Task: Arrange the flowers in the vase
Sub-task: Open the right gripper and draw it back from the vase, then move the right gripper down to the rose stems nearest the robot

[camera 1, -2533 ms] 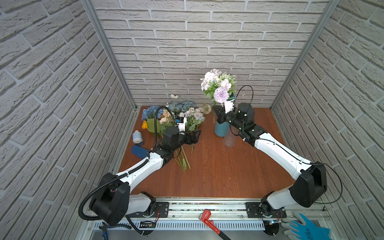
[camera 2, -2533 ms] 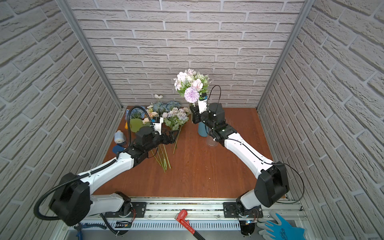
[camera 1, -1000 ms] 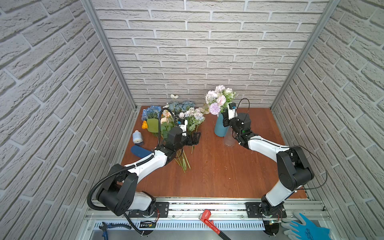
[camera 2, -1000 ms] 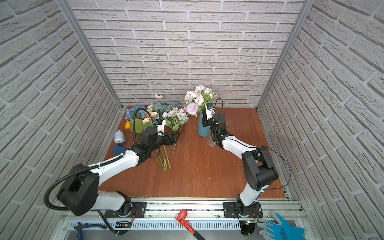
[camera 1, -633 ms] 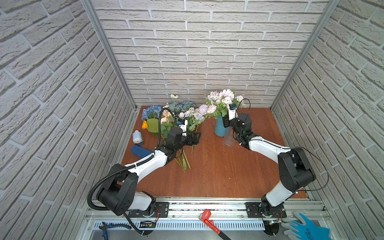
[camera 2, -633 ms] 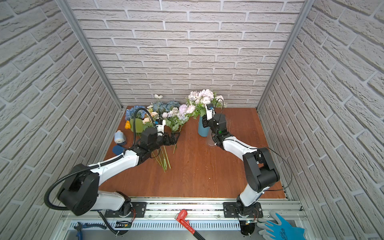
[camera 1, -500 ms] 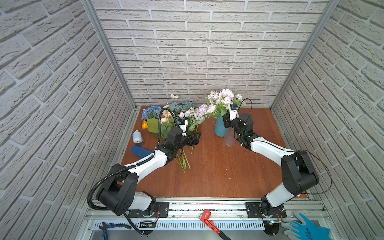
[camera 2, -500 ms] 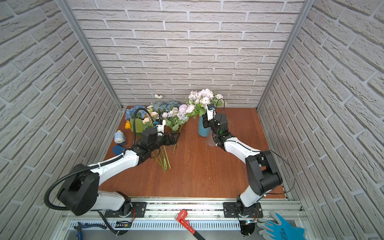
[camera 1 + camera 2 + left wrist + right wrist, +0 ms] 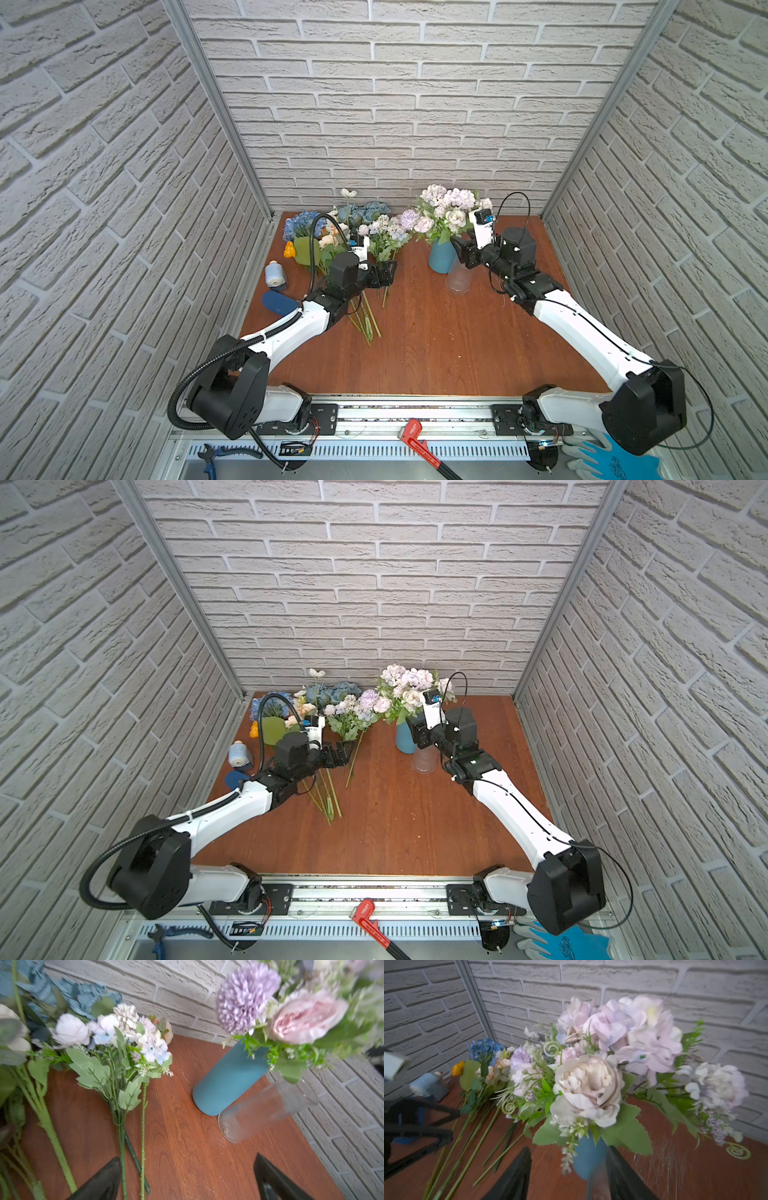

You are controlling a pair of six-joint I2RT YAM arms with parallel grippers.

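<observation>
Your right gripper sits parted beside the blue vase, bouquet inside it; left gripper gapes wide over loose stems nearby.

- The left claw shows only two dark fingertips; the rest is cut off by the picture's edge.
- The bouquet is smeared in the right wrist view, and leaves hide the mouth of the blue vase.
- The clear vase is a blurred streak beside one finger of the right claw.
- In both top views, the blue glove is cut off at the corner.
- The loose stems are partly hidden under the left arm.
</observation>
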